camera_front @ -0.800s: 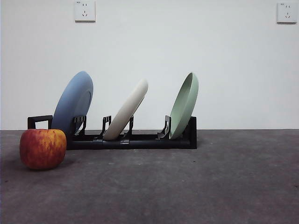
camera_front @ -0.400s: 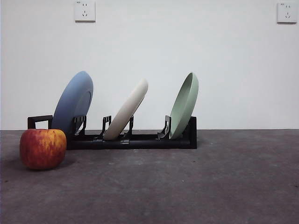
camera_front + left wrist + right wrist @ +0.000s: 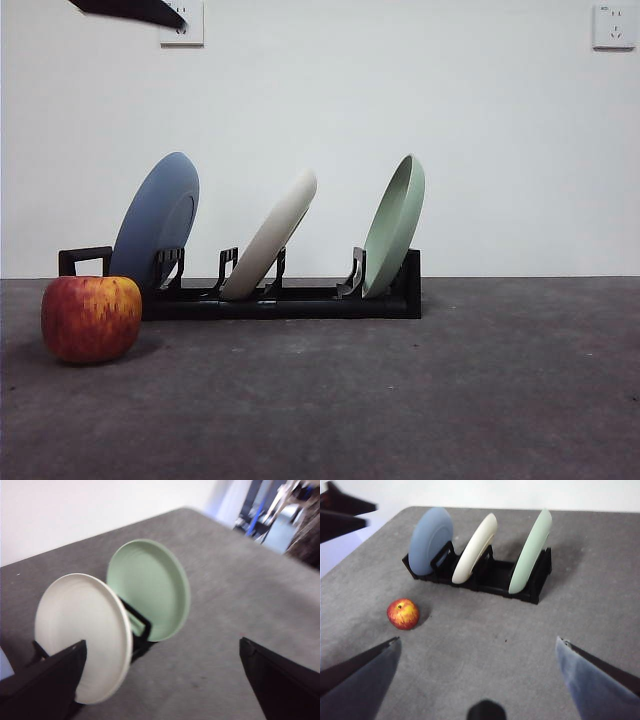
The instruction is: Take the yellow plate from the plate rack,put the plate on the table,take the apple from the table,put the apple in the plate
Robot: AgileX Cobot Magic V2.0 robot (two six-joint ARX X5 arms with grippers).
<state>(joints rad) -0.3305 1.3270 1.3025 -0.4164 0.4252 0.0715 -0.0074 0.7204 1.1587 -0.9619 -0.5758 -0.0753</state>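
Note:
The yellow plate (image 3: 272,240) leans in the middle slot of the black plate rack (image 3: 300,300), between a blue plate and a pale green one. The red apple (image 3: 90,318) sits on the table (image 3: 420,400) just in front of the rack's handle end. My left gripper (image 3: 162,644) hovers open above the rack, facing the yellow plate (image 3: 82,635), which lies close to one jaw. In the front view only its black tip (image 3: 130,10) shows at the top left corner. My right gripper (image 3: 477,640) is open, high and well back from the rack (image 3: 495,577) and apple (image 3: 403,614).
The blue plate (image 3: 155,220) stands at the rack's handle end and the pale green plate (image 3: 395,225) at the other end. A white wall with two sockets rises behind the table. The left arm (image 3: 340,510) also shows dark in the right wrist view's corner.
A black arm tip has come into the top left corner of the front view. The plates, rack and apple have not moved.

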